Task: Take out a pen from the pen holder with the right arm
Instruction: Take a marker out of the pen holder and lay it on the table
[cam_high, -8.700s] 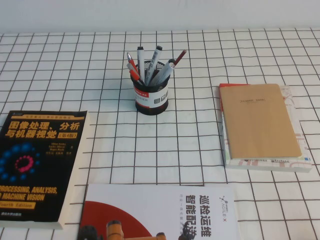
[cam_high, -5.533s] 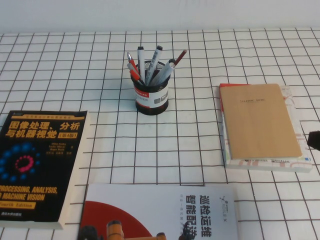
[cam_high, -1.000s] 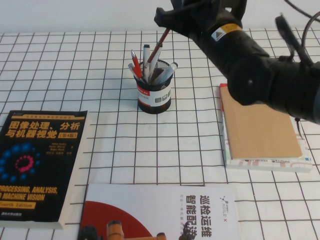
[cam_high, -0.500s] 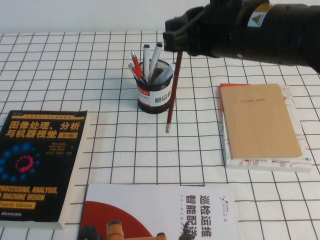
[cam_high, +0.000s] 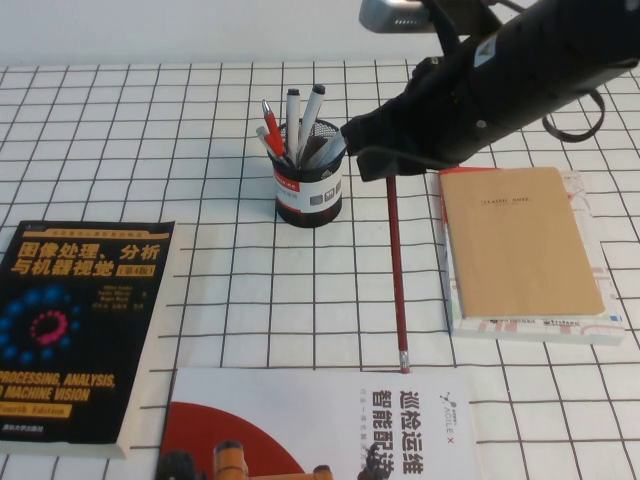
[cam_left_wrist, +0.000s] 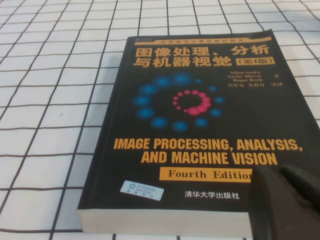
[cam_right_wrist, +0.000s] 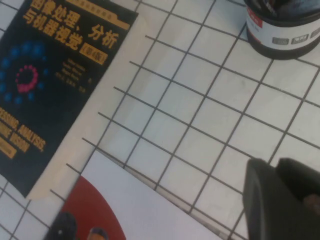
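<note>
Right gripper (cam_high: 384, 168) pinches 1 slim red pen (cam_high: 396, 270), pale-tipped, hanging mid-desk between pen holder (cam_high: 308, 195) and tan notebook (cam_high: 518, 240). Open grid there. Left gripper (cam_left_wrist: 287, 200) sits in front of the black book (cam_left_wrist: 190, 125), jaws: can't tell.

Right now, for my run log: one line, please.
right gripper: jaws shut on red pencil, beside pen holder | left gripper: in front of black book

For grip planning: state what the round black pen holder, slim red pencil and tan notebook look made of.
Round black pen holder: likely matte metal mesh; holes show at rim. Slim red pencil, in the shut right gripper beside the holder: probably painted wood; eraser end. Tan notebook: seemingly matte kraft paper. Left gripper hovers in front of the black book.
</note>
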